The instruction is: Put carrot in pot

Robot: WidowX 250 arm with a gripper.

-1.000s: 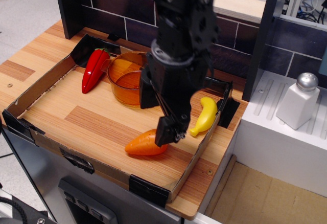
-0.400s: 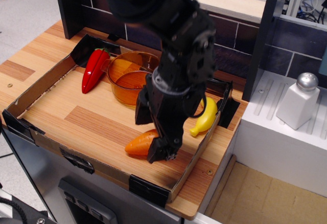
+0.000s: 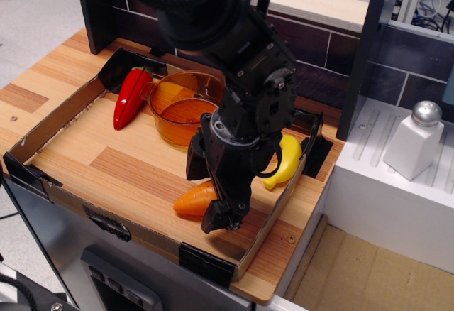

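On the wooden table (image 3: 64, 84), inside a low cardboard tray (image 3: 53, 130) with black taped corners, the carrot (image 3: 193, 201) lies on its side near the front edge, with the tapered end pointing to the left. The black gripper (image 3: 213, 194) is low over the thick end of the carrot. One finger (image 3: 221, 215) reaches down in front of the carrot and another dark part stands behind it, so the jaws seem to be on both sides of the carrot. I cannot tell if they already press it or are only spread around it, because the body of the arm (image 3: 227, 41) hides the contact. The carrot appears to rest on the tray floor.

The pot (image 3: 181, 108) stands further back in the tray, behind the gripper and well apart from the carrot. It is upright and its amber wall is transparent. The arm covers part of its right rim.

A red chili pepper (image 3: 131, 96) lies at the back left of the tray, just beside the pot. A yellow banana (image 3: 286, 158) lies at the right side, near the tray wall, partly behind the gripper. On the white counter to the right stands a white salt shaker (image 3: 415, 140) with a metal top.
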